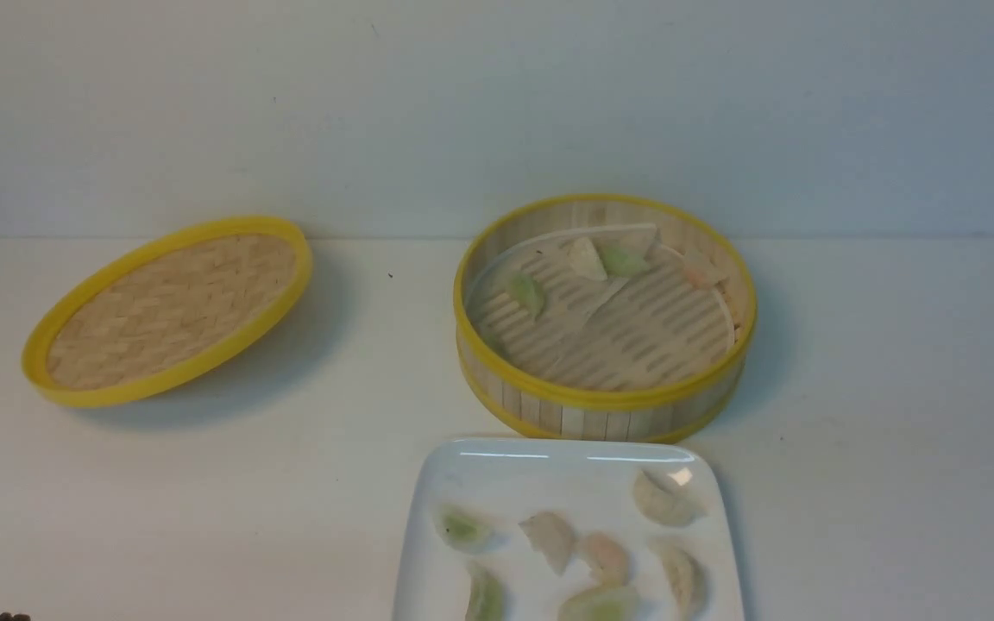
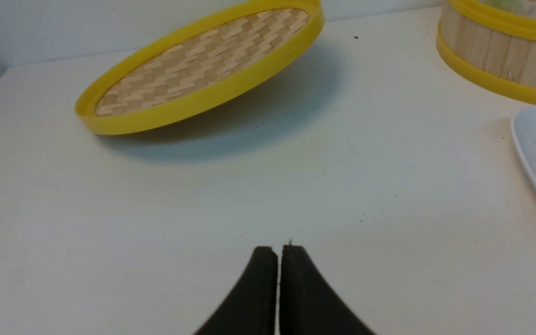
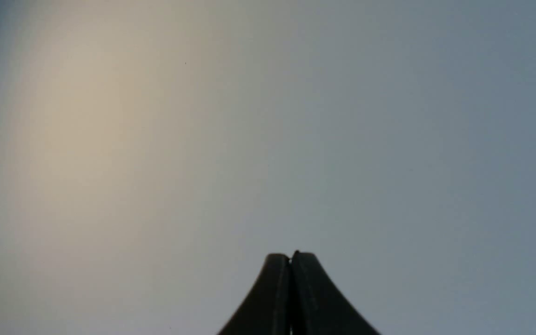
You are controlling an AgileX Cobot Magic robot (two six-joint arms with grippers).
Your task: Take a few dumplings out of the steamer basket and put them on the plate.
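My front camera looks forward and down across the counter [image 1: 359,483] at middling range, my left wrist camera sits low behind its tool [image 2: 278,253], sharing the lid [image 2: 203,65], basket [image 2: 496,56] and plate [image 2: 535,153] with it, while my right wrist camera faces only blank surface.

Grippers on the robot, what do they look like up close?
Each gripper is matte black. The left gripper and right gripper both have two fingers that are wide at the base and curve in to narrow, blunt tips. No cables, markings or arms show.
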